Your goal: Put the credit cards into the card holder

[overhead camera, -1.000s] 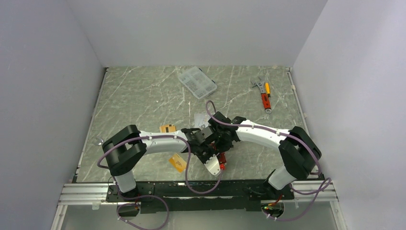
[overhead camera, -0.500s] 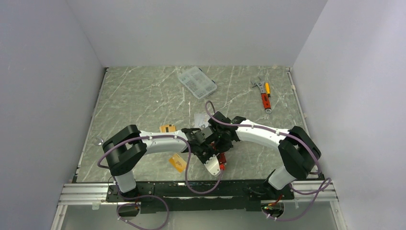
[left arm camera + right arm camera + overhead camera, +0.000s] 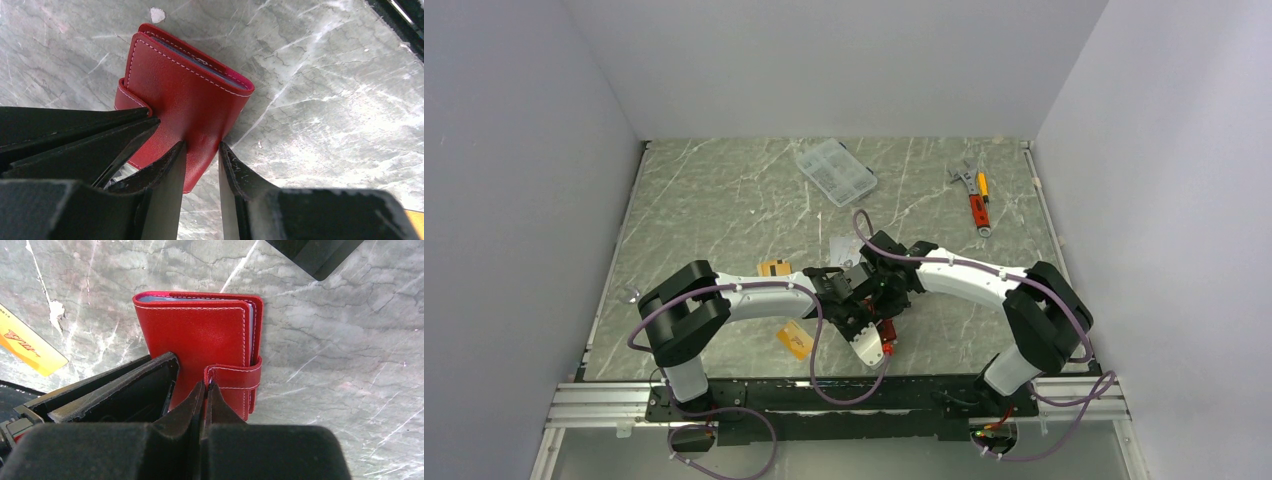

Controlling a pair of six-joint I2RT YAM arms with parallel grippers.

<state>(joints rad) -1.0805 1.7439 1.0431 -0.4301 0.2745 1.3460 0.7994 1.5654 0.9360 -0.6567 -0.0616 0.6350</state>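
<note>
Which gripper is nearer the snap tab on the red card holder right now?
Right. The right gripper is shut, its tips at the snap tab. The left gripper straddles the card holder at its edge, opposite the tab.

Card holder (image 3: 886, 333) mostly hidden under both arms — orange card (image 3: 30, 346) cut off

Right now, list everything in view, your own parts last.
card holder: one, red, folded shut on the table between the two tools.
credit cards: two seen, orange-gold, on the table left of the holder, one nearer the left arm's elbow.
organiser box: one, clear plastic, far centre.
hand tools: small cluster, red and yellow handles, far right.
table: one, grey-green marble pattern.
left tool: black, around the holder's edge.
right tool: black, shut at the snap tab.
</note>
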